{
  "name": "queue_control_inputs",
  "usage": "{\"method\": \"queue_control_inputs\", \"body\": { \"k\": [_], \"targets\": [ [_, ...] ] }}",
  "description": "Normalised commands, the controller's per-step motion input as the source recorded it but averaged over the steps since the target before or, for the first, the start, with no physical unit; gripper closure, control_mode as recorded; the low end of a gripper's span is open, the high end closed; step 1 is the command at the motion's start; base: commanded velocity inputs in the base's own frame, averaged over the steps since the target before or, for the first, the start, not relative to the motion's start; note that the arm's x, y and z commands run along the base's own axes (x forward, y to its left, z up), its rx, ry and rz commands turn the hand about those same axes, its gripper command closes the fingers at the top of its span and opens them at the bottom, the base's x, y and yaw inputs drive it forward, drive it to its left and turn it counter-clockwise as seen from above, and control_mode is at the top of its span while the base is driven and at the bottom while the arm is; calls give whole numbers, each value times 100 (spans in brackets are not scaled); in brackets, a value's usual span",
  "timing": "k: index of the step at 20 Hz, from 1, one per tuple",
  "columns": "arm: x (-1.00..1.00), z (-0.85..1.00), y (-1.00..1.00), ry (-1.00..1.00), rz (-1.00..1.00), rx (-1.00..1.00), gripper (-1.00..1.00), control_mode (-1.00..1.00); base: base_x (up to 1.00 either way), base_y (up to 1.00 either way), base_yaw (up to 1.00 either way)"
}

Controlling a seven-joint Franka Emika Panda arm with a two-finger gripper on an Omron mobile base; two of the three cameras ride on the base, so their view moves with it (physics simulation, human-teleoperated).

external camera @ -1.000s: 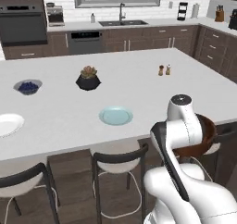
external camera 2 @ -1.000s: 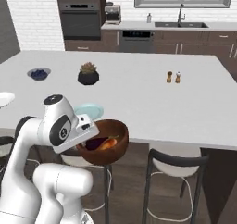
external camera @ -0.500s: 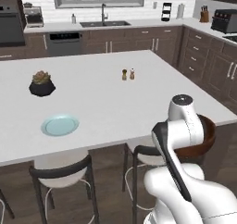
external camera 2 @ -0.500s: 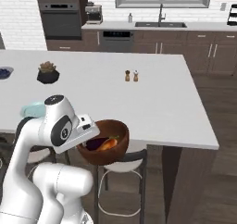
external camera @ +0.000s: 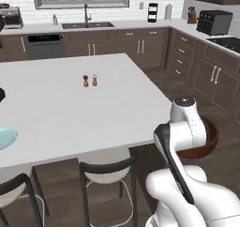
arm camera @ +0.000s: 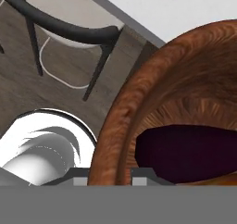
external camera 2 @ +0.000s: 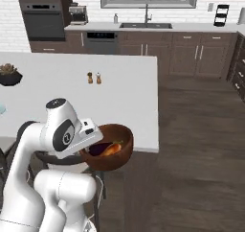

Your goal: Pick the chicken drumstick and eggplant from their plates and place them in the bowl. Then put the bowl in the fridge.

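Both foods lie in the bowl point(external camera 2: 109, 152) whose rim the end effector point(arm camera: 109, 172) pinches.

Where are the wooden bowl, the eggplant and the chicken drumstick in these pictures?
bowl point(external camera 2: 120, 155): right base view, on its outer front wall.
eggplant point(external camera 2: 97, 149): right base view, on the dark purple body inside the bowl.
chicken drumstick point(external camera 2: 113, 149): right base view, on the orange-brown meat beside the eggplant.

The wooden bowl point(external camera 2: 107, 150) is reddish-brown, grained. Inside it lie a dark purple eggplant point(external camera 2: 97, 149) and an orange-brown drumstick point(external camera 2: 113, 148).
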Motion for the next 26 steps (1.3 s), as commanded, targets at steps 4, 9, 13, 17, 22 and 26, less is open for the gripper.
{"method": "queue_control_inputs", "body": {
  "k": [4, 9, 13, 17, 22, 26],
  "targets": [
    [0, 0, 0, 0, 0, 0, 100, 100, 37, -100, 0],
    [0, 0, 0, 0, 0, 0, 100, 100, 59, -100, 0],
    [0, 0, 0, 0, 0, 0, 100, 100, 45, -98, -2],
    [0, 0, 0, 0, 0, 0, 100, 100, 51, -78, -42],
    [0, 0, 0, 0, 0, 0, 100, 100, 37, -20, -49],
    [0, 0, 0, 0, 0, 0, 100, 100, 13, 23, -16]
  ]
}}
